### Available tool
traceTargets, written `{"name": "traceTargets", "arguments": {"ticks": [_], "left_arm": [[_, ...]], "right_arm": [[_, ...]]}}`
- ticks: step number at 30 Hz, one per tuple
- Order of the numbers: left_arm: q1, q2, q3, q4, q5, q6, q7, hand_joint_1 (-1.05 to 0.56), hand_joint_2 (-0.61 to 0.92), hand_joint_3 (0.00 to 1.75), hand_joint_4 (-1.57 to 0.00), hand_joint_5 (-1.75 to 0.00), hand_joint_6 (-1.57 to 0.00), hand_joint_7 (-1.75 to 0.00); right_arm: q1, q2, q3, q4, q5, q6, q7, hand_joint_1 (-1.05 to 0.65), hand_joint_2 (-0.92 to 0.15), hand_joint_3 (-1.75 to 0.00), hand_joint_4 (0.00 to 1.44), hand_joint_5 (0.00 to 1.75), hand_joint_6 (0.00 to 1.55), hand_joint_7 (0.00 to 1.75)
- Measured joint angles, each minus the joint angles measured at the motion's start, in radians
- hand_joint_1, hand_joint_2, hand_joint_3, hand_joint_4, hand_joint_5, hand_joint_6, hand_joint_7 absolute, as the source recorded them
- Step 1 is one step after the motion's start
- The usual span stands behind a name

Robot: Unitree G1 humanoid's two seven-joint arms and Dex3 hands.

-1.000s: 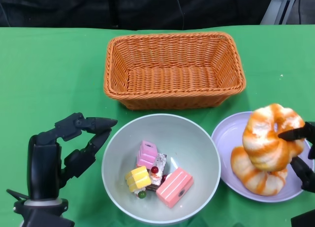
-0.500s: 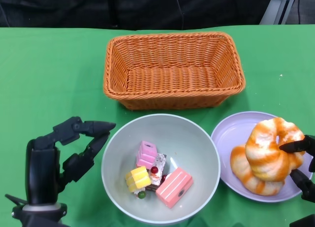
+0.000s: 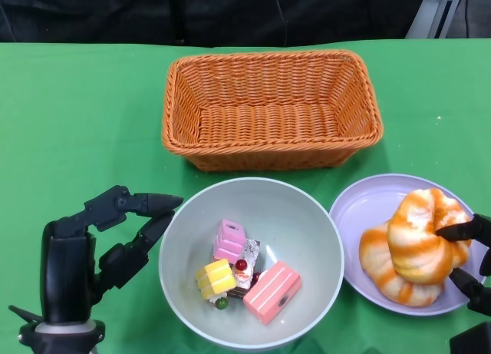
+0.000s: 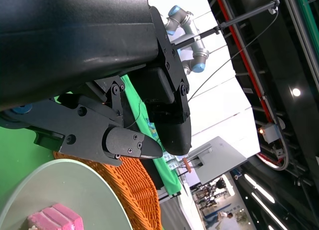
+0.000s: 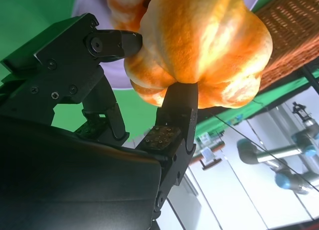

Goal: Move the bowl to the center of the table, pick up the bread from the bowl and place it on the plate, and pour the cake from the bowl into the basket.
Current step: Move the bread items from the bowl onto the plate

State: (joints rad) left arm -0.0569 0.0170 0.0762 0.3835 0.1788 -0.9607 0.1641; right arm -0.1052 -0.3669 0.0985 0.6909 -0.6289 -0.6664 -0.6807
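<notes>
- Green counter [image 3: 77,116] takes up pretty much the whole head view.
- Orange wicker basket [image 3: 271,108] sits toward the far side, roughly centred, nothing in it that I can see.
- Pale green bowl [image 3: 307,216] is right in front of the basket, close to it but not touching. Inside there's a little pile of cake pieces [image 3: 242,273]: a pink block, a yellow one, a bigger salmon-pink slab and a bit with a red cherry on top.
- Lavender plate [image 3: 360,204] is just to the right of the bowl, rims nearly meeting.
- Two breads [image 3: 418,246], big orange-and-cream swirly things: one is sitting on the plate, the other is held over it, toward the plate's right half.
- Right hand [image 3: 469,260] is clamped on the upper bread from the right edge of the shot. The right wrist view shows black fingers [image 5: 174,120] pressed into the underside of the loaf.
- Left hand [image 3: 126,235] is just left of the bowl, fingers partly open and holding nothing, fingertips pointing at the rim and very close to it. Can't tell if they actually touch.
</notes>
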Motion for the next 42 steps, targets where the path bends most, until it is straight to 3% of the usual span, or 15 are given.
{"name": "traceTargets", "arguments": {"ticks": [14,19,23,28,39,40,42], "left_arm": [[0.000,-0.002,0.000,-0.002,-0.017,0.000,-0.005,-0.21,0.92,0.19,-0.88,-0.90,-1.03,-0.47],[0.000,-0.001,-0.001,-0.001,-0.020,-0.001,-0.006,-0.21,0.92,0.19,-0.88,-0.90,-1.03,-0.46],[0.000,-0.001,-0.003,-0.001,-0.027,-0.001,-0.011,-0.21,0.92,0.19,-0.88,-0.90,-1.03,-0.46],[0.000,-0.001,-0.003,0.002,-0.027,-0.002,-0.013,-0.22,0.92,0.19,-0.88,-0.90,-1.03,-0.46],[0.000,-0.001,-0.003,0.008,-0.027,-0.006,-0.013,-0.22,0.92,0.19,-0.88,-0.90,-1.04,-0.45],[0.000,-0.001,-0.003,0.010,-0.028,-0.008,-0.013,-0.22,0.92,0.20,-0.87,-0.90,-1.04,-0.44],[-0.001,-0.001,-0.004,0.017,-0.029,-0.013,-0.014,-0.21,0.92,0.20,-0.87,-0.90,-1.04,-0.44]], "right_arm": [[-0.044,-0.016,0.036,0.087,0.008,-0.030,0.015,-0.02,-0.82,-0.33,0.75,1.44,0.92,0.66],[-0.045,-0.024,0.040,0.104,0.022,-0.053,0.026,-0.11,-0.91,-0.05,0.78,1.09,1.01,0.23],[-0.046,-0.028,0.046,0.108,0.015,-0.073,0.007,-0.15,-0.92,-0.01,0.76,0.97,0.99,0.13],[-0.047,-0.029,0.051,0.115,0.016,-0.089,-0.001,-0.27,-0.91,0.00,0.86,0.50,0.94,0.02],[-0.047,-0.029,0.058,0.121,0.016,-0.089,-0.002,-0.28,-0.91,0.00,0.90,0.40,0.94,0.01],[-0.047,-0.029,0.058,0.119,0.016,-0.087,-0.002,-0.40,-0.92,-0.02,0.80,0.34,0.78,0.00],[-0.044,-0.030,0.059,0.102,0.015,-0.069,0.003,-0.49,-0.92,-0.03,0.70,0.27,0.61,0.00]]}}
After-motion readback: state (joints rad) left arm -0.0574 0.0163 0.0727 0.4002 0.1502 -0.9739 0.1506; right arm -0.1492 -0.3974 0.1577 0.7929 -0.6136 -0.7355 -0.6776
